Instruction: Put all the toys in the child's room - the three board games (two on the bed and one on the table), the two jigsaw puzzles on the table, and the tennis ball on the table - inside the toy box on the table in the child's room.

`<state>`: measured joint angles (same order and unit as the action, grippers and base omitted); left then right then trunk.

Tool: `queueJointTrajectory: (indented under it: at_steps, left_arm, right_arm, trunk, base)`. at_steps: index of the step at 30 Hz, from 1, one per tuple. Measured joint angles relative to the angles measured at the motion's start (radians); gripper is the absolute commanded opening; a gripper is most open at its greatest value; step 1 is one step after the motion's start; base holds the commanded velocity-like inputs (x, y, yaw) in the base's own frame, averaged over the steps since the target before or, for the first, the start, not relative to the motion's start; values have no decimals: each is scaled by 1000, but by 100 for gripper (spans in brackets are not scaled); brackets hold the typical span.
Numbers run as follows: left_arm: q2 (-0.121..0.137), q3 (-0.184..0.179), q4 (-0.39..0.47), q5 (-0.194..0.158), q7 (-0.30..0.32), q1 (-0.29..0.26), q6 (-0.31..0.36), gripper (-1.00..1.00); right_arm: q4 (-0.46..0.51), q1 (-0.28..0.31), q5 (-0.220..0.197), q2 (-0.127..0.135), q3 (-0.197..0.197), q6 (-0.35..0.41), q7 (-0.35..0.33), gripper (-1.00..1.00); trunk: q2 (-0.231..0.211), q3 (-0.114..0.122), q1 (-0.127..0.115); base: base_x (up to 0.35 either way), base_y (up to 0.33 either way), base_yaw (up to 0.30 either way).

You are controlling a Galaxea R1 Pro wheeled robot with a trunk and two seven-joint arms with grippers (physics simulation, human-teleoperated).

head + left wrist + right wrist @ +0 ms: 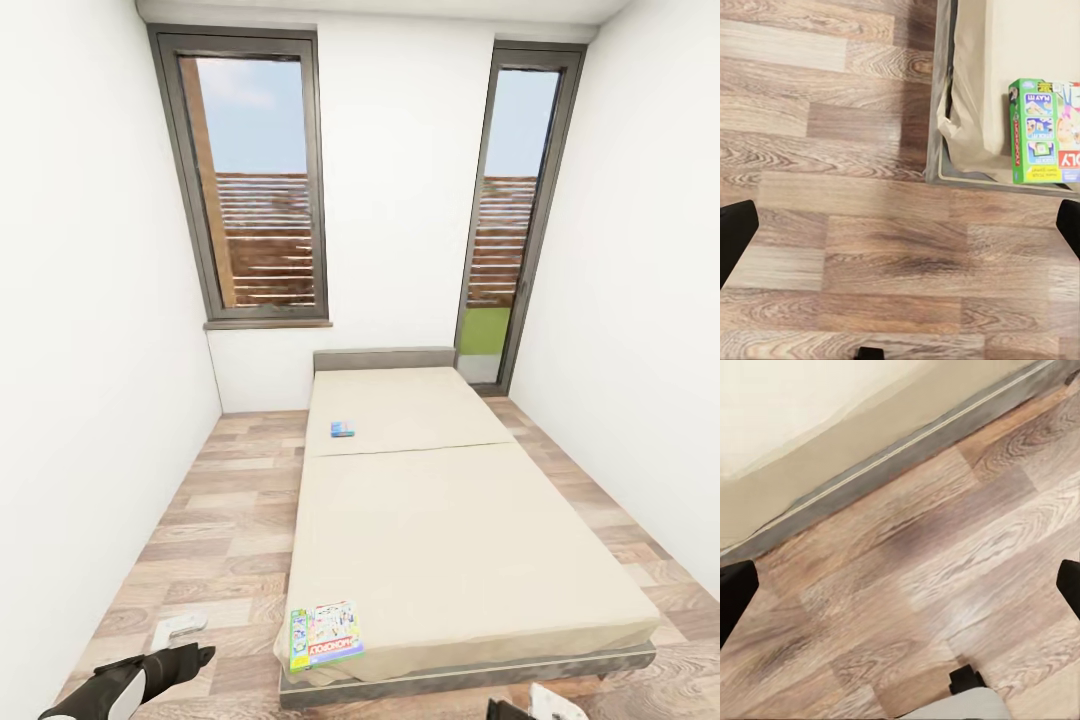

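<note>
Board games on the bed (470, 560): a flat white box with green edge and red logo (326, 634) lies at the beige mattress's near left corner; a small blue box (343, 429) rests well apart, toward the grey headboard. Left gripper (900, 232) and right gripper (900, 592) hang over the wood plank floor (230, 520), fingers spread wide, holding nothing.

Green-edged board game (1044, 133) on bed (975, 90) corner, above plank floor (832, 187)
</note>
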<state>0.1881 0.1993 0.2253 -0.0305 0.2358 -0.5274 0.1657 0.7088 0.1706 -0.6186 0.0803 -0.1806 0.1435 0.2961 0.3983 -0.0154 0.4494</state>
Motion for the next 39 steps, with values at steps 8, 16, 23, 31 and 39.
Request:
queueJointTrajectory:
  at_steps: [8, 16, 23, 31, 39]
  left_arm:
    - [7, 9, 12, -10, 9, -9, 72, 100]
    - [48, 20, 63, -18, 21, -58, 264, 100]
    - [53, 25, 95, -31, 84, -92, 319, 100]
    - [48, 24, 103, -32, 264, -96, 326, 100]
    - [49, 25, 106, -33, 401, -96, 316, 100]
  right_arm:
    - [97, 54, -1, 0, 72, 166, -140, 100]
    - [216, 119, -3, -12, 193, 339, -157, 100]
    - [384, 133, -48, -13, 239, 452, -173, 100]
    - [615, 130, -160, -8, 247, 585, -177, 100]
    - [705, 120, -225, -5, 246, 612, -179, 100]
  trunk:
    - [0, 0, 0]
    - [0, 0, 0]
    - [0, 0, 0]
    - [0, 0, 0]
    - [0, 0, 0]
  base:
    - [0, 0, 0]
    - [0, 0, 0]
    - [0, 0, 0]
    - [0, 0, 0]
    - [0, 0, 0]
